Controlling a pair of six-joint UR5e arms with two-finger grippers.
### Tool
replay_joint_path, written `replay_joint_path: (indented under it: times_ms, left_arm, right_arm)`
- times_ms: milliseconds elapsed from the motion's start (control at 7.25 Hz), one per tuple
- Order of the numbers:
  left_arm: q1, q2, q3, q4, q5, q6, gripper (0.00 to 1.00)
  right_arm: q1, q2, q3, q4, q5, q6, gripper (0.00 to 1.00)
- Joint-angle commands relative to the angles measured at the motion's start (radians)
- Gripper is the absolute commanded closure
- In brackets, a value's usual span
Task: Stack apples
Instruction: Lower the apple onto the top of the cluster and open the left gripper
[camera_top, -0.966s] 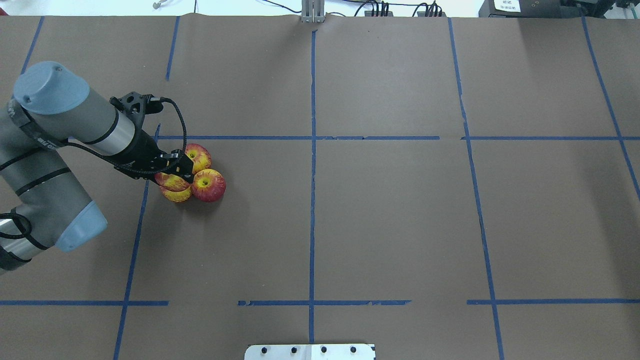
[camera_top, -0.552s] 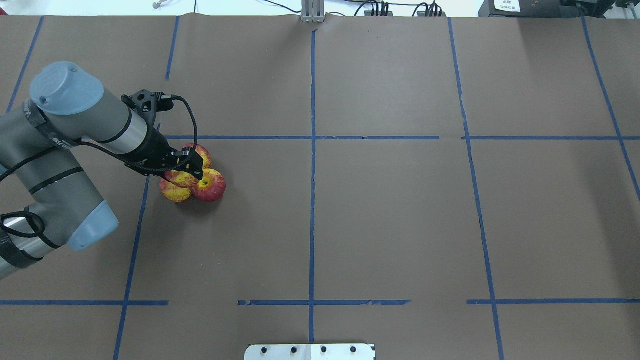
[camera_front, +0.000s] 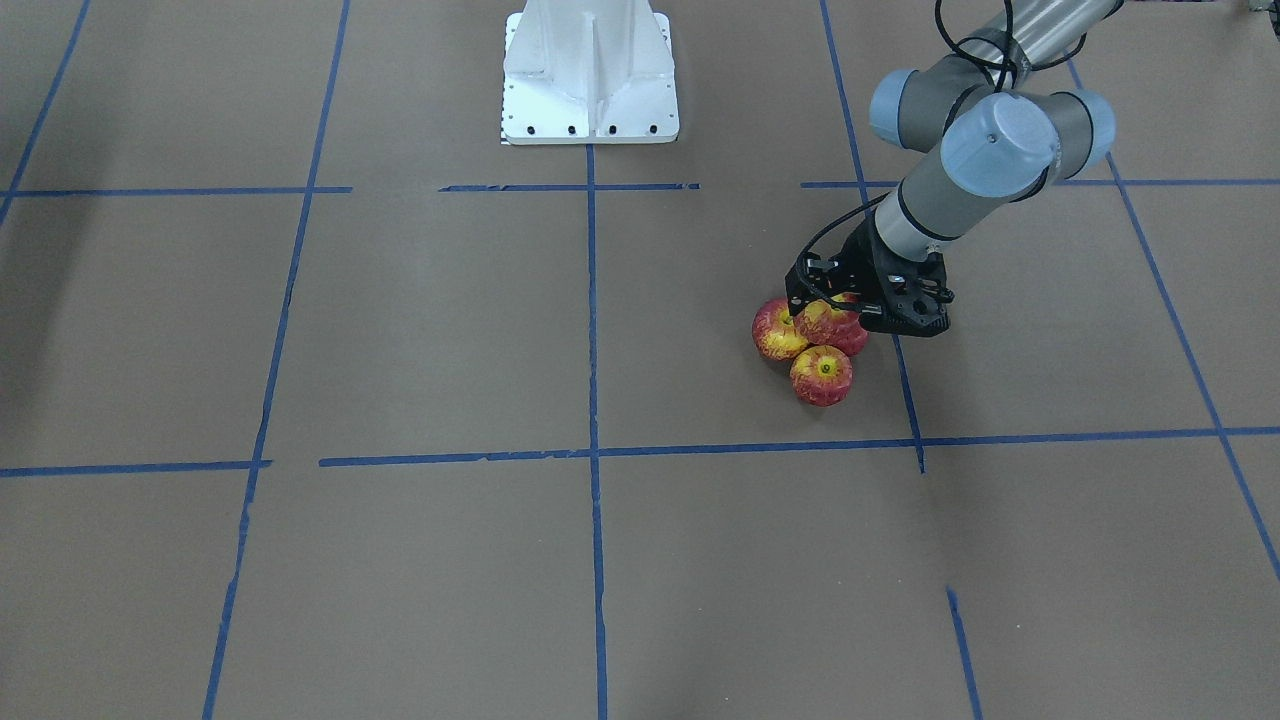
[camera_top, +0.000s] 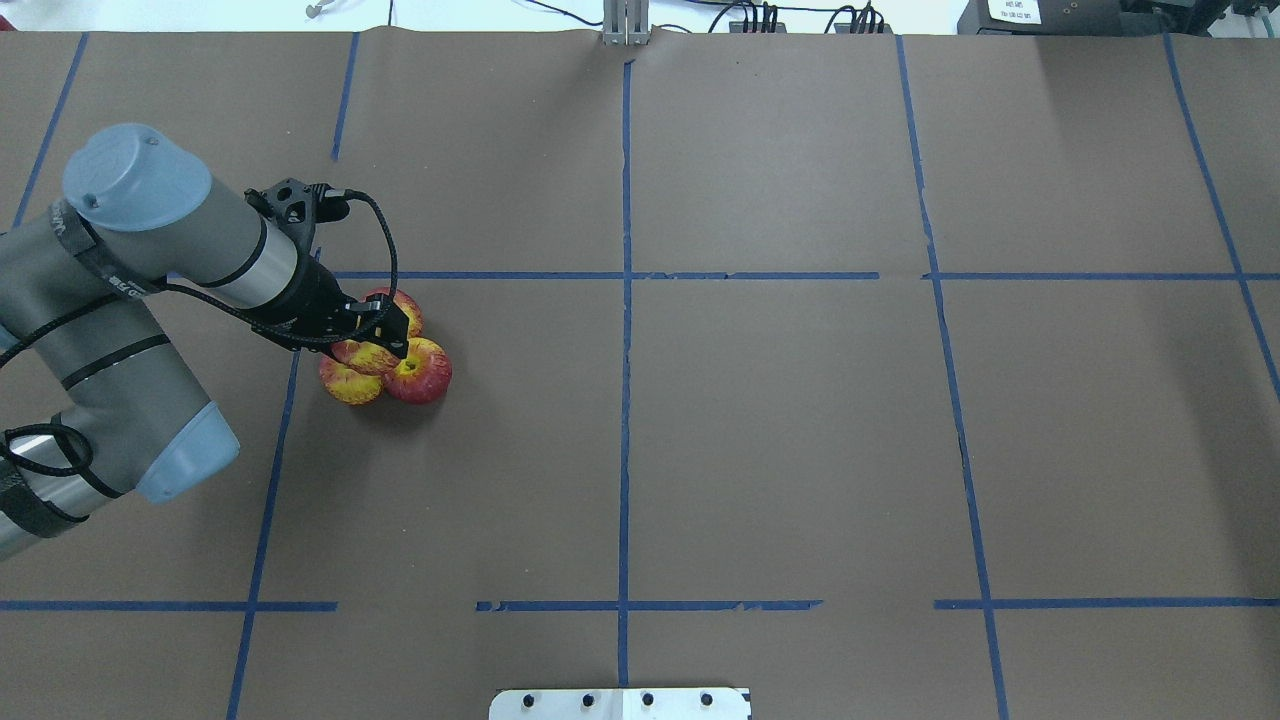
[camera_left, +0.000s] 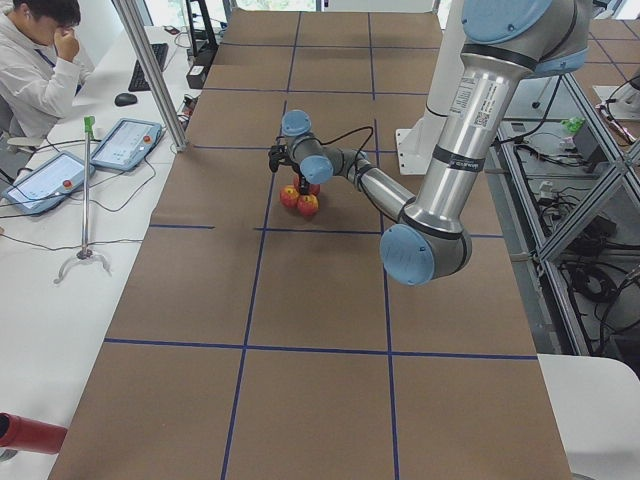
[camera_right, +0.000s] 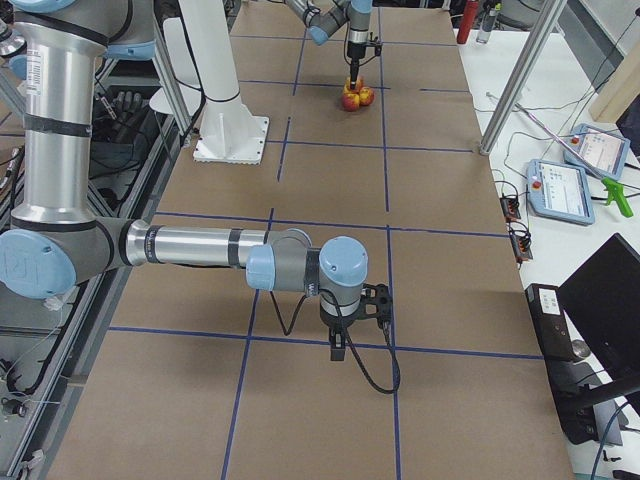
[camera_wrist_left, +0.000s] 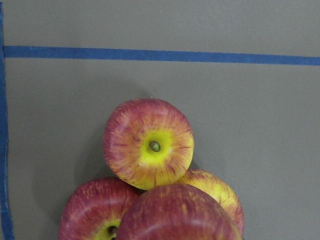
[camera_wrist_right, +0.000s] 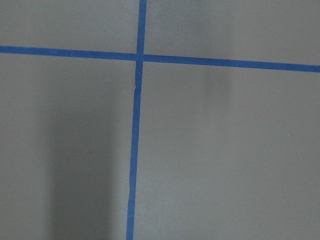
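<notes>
Three red-and-yellow apples lie touching in a cluster on the brown table: one far (camera_top: 403, 308), one right (camera_top: 423, 373), one near-left (camera_top: 345, 386). My left gripper (camera_top: 373, 340) is shut on a fourth apple (camera_top: 366, 357) and holds it over the middle of the cluster, at or just above the three. In the front view the held apple (camera_front: 824, 318) is on top of the cluster. The left wrist view shows the held apple (camera_wrist_left: 177, 215) at the bottom edge above the three. My right gripper (camera_right: 340, 345) shows only in the right side view; I cannot tell whether it is open or shut.
Blue tape lines (camera_top: 625, 300) divide the table into squares. The white robot base (camera_front: 590, 70) stands at the table's middle edge. A person (camera_left: 35, 60) sits past the far end beside tablets.
My left gripper has carried the fourth apple a little right and away, from the near-left apple to over the middle of the cluster. In the last half second it has hardly moved.
</notes>
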Motion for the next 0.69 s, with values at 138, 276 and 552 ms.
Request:
replay_joint_path:
  times_ms: [138, 276, 552]
  left_arm:
    - [0.002, -0.001, 0.001, 0.005, 0.051, 0.0, 0.65]
    - [0.002, -0.001, -0.001, 0.005, 0.053, -0.002, 0.01]
    - [0.002, 0.002, -0.01, 0.006, 0.053, -0.002, 0.0]
  right_arm:
    - [0.0, 0.0, 0.0, 0.0, -0.001, 0.0, 0.0]
    - [0.0, 0.0, 0.0, 0.0, -0.001, 0.001, 0.0]
    - [0.0, 0.0, 0.0, 0.0, -0.001, 0.001, 0.0]
